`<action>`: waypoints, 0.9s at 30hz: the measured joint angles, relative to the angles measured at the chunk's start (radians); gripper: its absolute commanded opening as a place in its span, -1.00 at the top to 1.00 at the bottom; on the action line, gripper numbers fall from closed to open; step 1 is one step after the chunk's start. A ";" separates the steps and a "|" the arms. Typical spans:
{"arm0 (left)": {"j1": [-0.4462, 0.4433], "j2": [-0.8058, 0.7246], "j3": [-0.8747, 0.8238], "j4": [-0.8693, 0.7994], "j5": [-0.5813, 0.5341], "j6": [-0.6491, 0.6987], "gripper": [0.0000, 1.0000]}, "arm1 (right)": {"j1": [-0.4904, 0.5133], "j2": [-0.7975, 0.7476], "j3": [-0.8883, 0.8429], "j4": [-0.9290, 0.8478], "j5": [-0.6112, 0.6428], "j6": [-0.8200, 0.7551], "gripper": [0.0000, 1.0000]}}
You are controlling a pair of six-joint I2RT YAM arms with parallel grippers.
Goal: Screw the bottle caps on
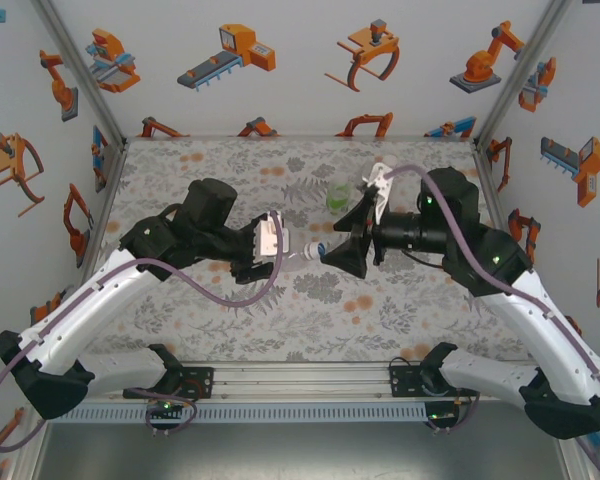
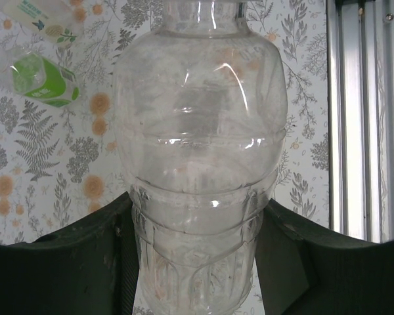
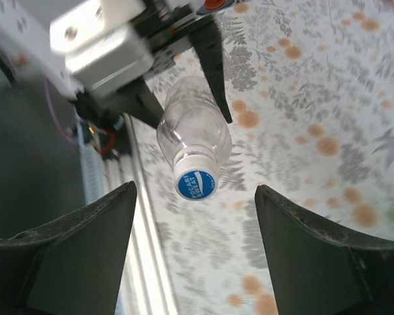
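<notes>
While my left claw (image 1: 283, 250) is clamped on the plain bottle (image 1: 300, 250), that bottle lies sideways in mid-air at the centre of the top view, its neck pointing to the right of the frame. I count three bottles in the left wrist view: the plain one (image 2: 200, 151) up the middle between the dark fingers (image 2: 72, 269), and two more standing on the floral table (image 2: 65, 170) at upper left, one with a bright green band (image 2: 43, 80), the other (image 2: 36, 10) cut off by the top edge. I can count only one cap (image 3: 196, 180) (white rim, blue printed top), seated on the held bottle's neck at the centre of the right wrist view. My right claw (image 1: 330, 253) stands wide, its two fingers (image 3: 79, 256) either side of that cap at the lower edge, touching nothing.
</notes>
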 measured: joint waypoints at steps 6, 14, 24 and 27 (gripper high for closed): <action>0.000 -0.003 0.000 0.000 0.013 0.000 0.97 | 0.000 0.001 -0.033 -0.039 -0.065 -0.357 -0.22; -0.004 -0.003 0.004 -0.003 0.012 -0.003 0.97 | 0.000 0.005 -0.064 0.003 -0.129 -0.481 -0.02; -0.006 -0.003 0.005 -0.003 0.012 -0.003 0.97 | 0.000 0.025 -0.081 0.064 -0.180 -0.485 0.17; -0.005 -0.003 0.005 -0.003 0.009 -0.003 0.97 | 0.000 0.025 -0.085 0.071 -0.192 -0.478 0.26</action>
